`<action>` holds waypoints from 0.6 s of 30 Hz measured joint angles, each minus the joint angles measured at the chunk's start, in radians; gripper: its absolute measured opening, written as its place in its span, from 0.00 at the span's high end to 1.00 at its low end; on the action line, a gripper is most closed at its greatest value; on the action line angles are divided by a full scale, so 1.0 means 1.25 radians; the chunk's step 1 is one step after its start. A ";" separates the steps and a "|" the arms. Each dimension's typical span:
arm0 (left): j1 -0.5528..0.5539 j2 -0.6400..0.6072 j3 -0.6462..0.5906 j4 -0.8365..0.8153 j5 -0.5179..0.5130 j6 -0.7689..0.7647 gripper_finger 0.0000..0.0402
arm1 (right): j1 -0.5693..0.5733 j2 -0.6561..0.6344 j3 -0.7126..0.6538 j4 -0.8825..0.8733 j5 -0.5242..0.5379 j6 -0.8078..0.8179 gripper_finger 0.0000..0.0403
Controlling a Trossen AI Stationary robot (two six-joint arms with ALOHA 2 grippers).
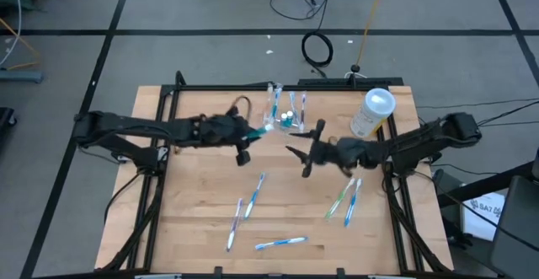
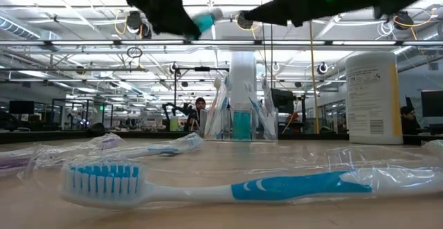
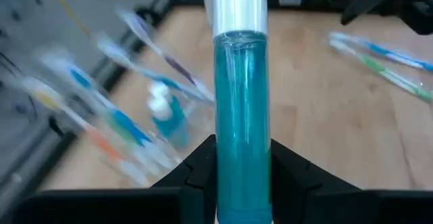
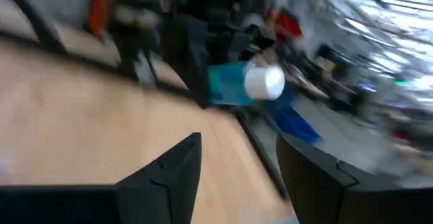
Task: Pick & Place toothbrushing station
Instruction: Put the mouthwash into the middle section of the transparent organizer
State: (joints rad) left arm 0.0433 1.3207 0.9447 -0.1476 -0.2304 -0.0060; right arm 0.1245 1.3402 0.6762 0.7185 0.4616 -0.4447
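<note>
The toothbrushing station point(image 1: 285, 110) is a clear holder with several toothbrushes and two small teal bottles in it, standing at the table's far middle; it also shows in the low view point(image 2: 242, 118). My left gripper point(image 1: 249, 137) is just left of it, above the table, shut on a teal bottle with a white cap point(image 3: 241, 95). My right gripper point(image 1: 300, 161) is open and empty, on the near right side of the station, its fingers pointing left point(image 4: 237, 146). My left gripper pinches the teal bottle's lower body point(image 3: 241, 183) between its two fingers. The bottle lies along the fingers and sticks out past them, its white cap point(image 3: 240, 4) forward toward the station. It is lifted clear of the table point(image 1: 259, 131).
A whitish cylinder with a round white top point(image 1: 373, 112) stands at the far right. Several wrapped toothbrushes lie on the near half of the table point(image 1: 253, 196), point(image 1: 347, 201), point(image 1: 280, 243); one shows close in the low view point(image 2: 208, 187). The black frame rails point(image 1: 160, 161) border the table.
</note>
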 joint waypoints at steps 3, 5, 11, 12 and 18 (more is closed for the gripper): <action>0.019 -0.051 -0.002 0.011 0.072 0.074 0.77 | -0.086 0.009 -0.075 0.222 -0.165 0.117 0.55; 0.034 -0.069 -0.029 0.047 0.160 0.094 0.77 | -0.136 0.048 -0.103 0.359 -0.244 0.218 0.55; 0.087 -0.074 -0.200 0.344 0.372 0.138 0.77 | -0.189 0.159 -0.100 0.466 -0.351 0.289 0.55; 0.094 -0.072 -0.227 0.403 0.384 0.131 0.77 | -0.189 0.172 -0.088 0.469 -0.352 0.280 0.55; 0.117 -0.067 -0.332 0.615 0.393 0.081 0.77 | -0.176 0.260 0.041 0.448 -0.380 0.268 0.55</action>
State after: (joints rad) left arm 0.1890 1.2370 0.5291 0.6217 0.2613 0.0954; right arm -0.0952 1.6648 0.7279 1.2785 -0.0137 -0.1099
